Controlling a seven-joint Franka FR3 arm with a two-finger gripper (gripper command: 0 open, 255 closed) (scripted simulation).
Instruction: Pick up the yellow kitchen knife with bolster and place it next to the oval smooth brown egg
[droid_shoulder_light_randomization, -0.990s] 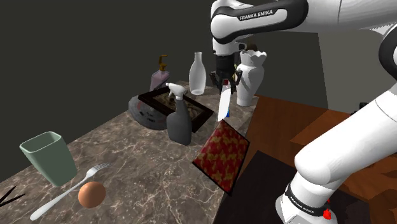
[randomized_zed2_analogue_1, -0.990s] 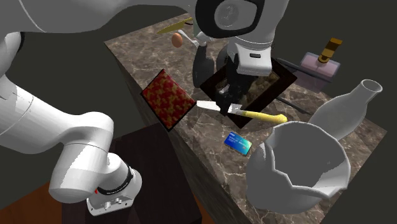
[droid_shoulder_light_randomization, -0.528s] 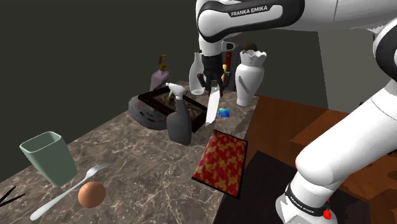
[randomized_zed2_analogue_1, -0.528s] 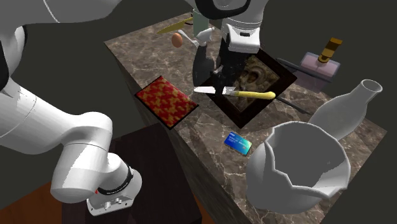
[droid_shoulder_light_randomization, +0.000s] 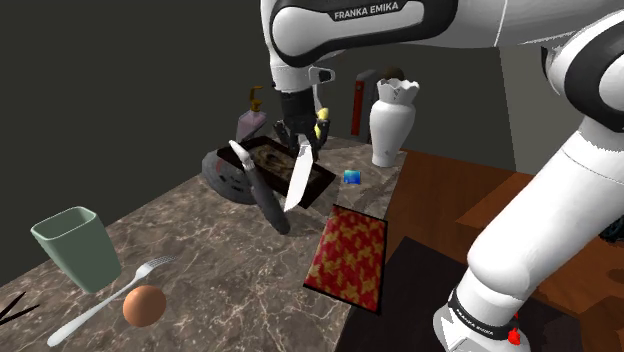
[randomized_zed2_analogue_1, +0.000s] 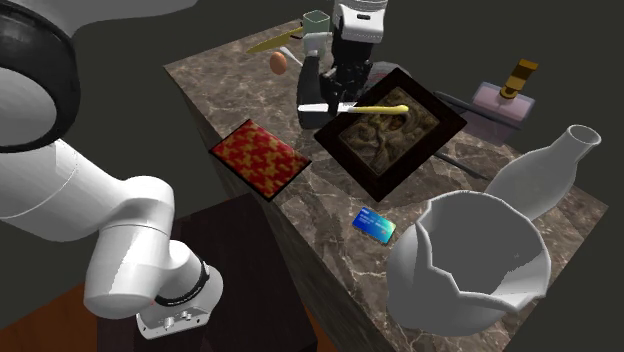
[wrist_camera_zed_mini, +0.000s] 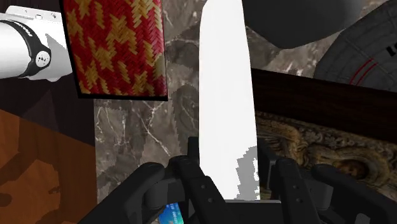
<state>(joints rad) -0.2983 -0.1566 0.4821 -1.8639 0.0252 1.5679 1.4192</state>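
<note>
Gripping the yellow-handled, white-bladed kitchen knife (droid_shoulder_light_randomization: 298, 180) in my clamped fingers (wrist_camera_zed_mini: 198, 184) above the marbled counter (droid_shoulder_light_randomization: 220, 262); placement beside the brown oval egg (droid_shoulder_light_randomization: 144, 305), lower left, remains.

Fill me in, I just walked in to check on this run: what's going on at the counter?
The white arm's black gripper is clasping a knife with a yellow handle and a white blade, holding it in the air over the marble counter, blade pointing down. A dark spray bottle right beside the blade is leaning over. The brown egg lies at the counter's other end, by a fork and a green cup, so the knife is not yet placed.
</note>
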